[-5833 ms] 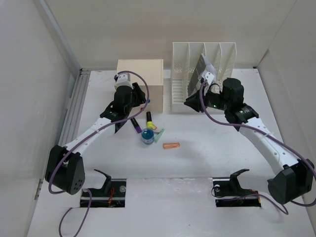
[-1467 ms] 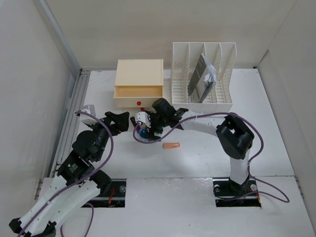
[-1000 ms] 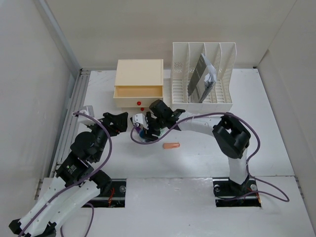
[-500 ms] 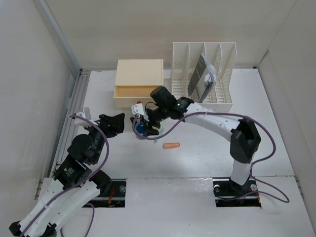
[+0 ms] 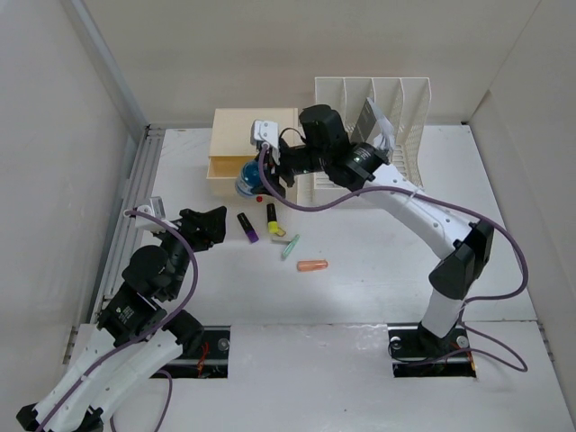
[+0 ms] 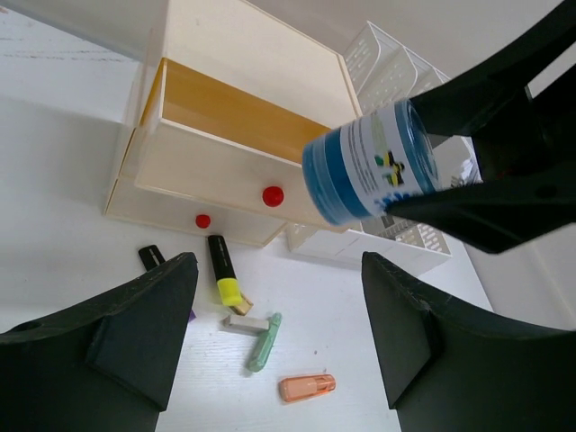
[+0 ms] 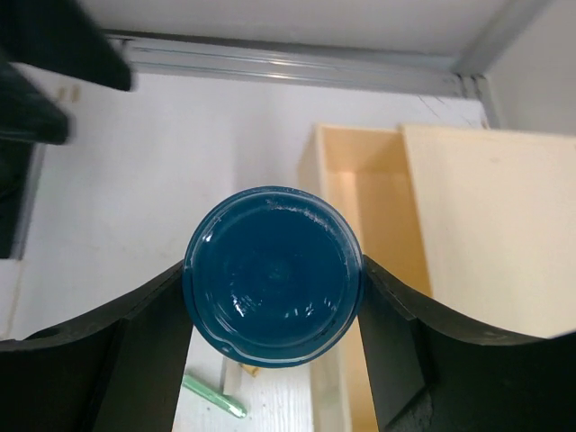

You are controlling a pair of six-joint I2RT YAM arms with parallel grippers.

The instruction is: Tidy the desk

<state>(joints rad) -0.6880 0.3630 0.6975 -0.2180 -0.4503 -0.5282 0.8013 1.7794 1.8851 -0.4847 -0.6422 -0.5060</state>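
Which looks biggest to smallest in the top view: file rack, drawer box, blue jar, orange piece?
Largest first: file rack, drawer box, blue jar, orange piece. The lifted jar sits nearer the camera, so looks inflated.

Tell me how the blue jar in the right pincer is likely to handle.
The blue jar is round and smooth-sided, and the right pincer grips only two sides, so it might slip or twist. It looks rigid, probably plastic, so squeezing shouldn't deform it. Laid sideways in the open drawer, it would likely roll.
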